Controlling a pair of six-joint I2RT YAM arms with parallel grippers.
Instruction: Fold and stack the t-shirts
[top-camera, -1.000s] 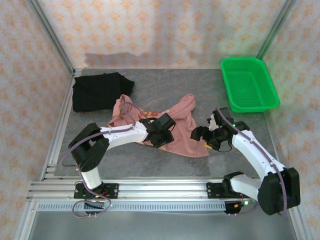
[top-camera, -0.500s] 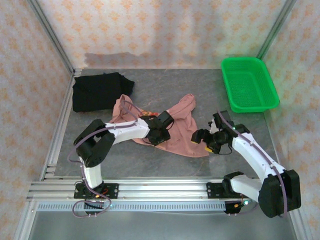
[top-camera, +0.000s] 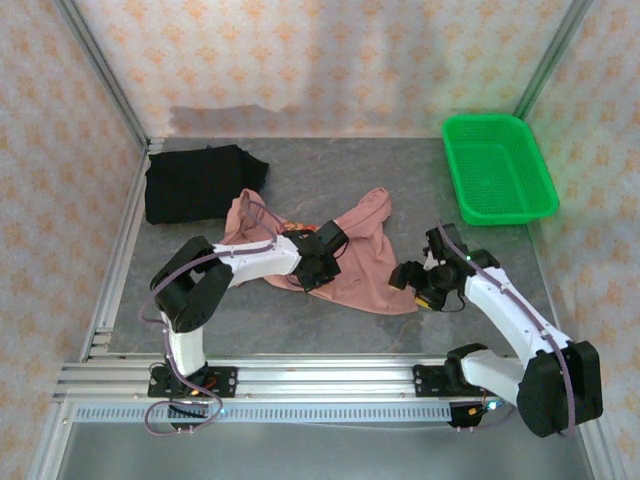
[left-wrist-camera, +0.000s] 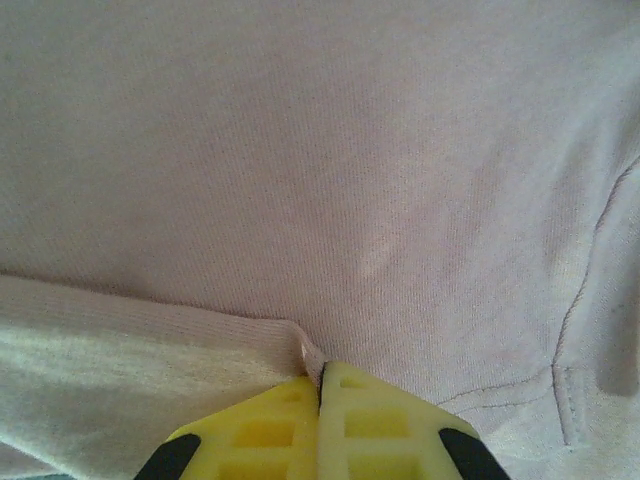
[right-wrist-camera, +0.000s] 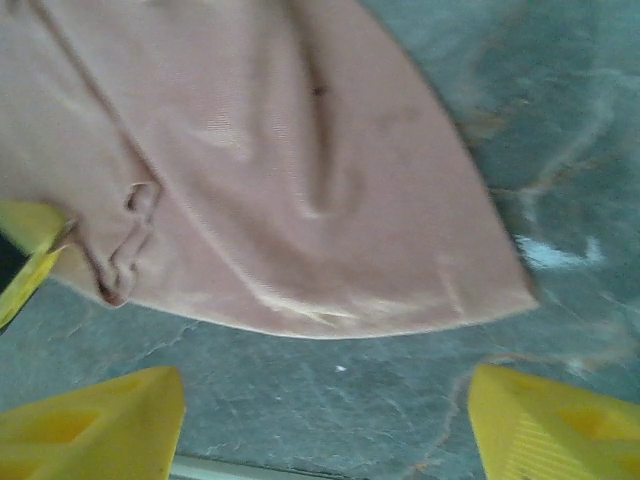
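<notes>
Grey, stone-patterned table (top-camera: 330, 185) sits boxed in by walls (top-camera: 300, 60) papered in pale orange motifs, with an aluminium rail (top-camera: 300, 378) along the near edge where both arms are bolted. At the far right corner stands a green mesh basket (top-camera: 500, 216), well apart from the cloth.

Two shirts lie on the table. A black t-shirt (top-camera: 195, 182) is bunched in a dark heap at the far left, close to the side frame. Its near right corner is just beside the top of the pink t-shirt (top-camera: 365, 265), which is spread crumpled across the middle, one sleeve or corner reaching back toward the far side and a speck of reddish print showing near its upper left.

From above, the left gripper (top-camera: 312, 278) is down on the pink t-shirt's left part. Its wrist camera shows the yellow fingers (left-wrist-camera: 270, 430) pressed together with a small pucker of pink cloth pinched at the left gripper's (left-wrist-camera: 322, 375) tips — closed on the fabric, beside a ridge of folded hem.

Over at the shirt's near right corner is the right gripper (top-camera: 403, 277). In its own view the right gripper (right-wrist-camera: 325, 400) has its two yellow fingers (right-wrist-camera: 90, 425) standing wide apart over bare table, holding nothing — the rounded edge of the pink t-shirt (right-wrist-camera: 300, 180) lies just beyond them, not between them.
</notes>
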